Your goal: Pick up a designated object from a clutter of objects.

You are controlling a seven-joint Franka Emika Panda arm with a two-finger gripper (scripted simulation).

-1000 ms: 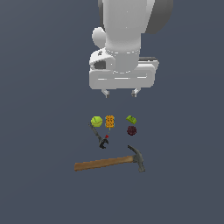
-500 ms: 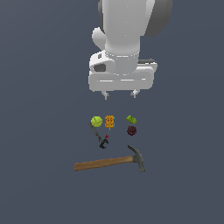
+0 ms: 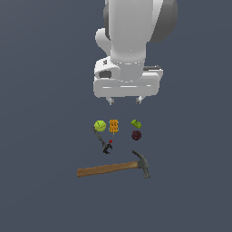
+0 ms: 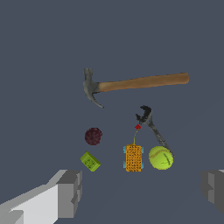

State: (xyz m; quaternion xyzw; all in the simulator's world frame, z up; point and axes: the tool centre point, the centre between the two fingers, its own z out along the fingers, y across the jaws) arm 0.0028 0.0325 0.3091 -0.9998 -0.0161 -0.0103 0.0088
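Gripper [image 4: 140,192] spread wide, empty, hovering above the clutter for clearance. Maroon ball [image 4: 93,136] apart from neighbours: green piece [image 4: 90,161] at 6 o'clock, hammer [image 4: 131,85] at 12 in the wrist view, leaving finger room.

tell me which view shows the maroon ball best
The wrist view: the maroon ball is larger there, its round outline and dimpled surface clear, apart from the green piece and hammer. In the exterior view the ball is tiny and dark, just below the green piece, with little detail.
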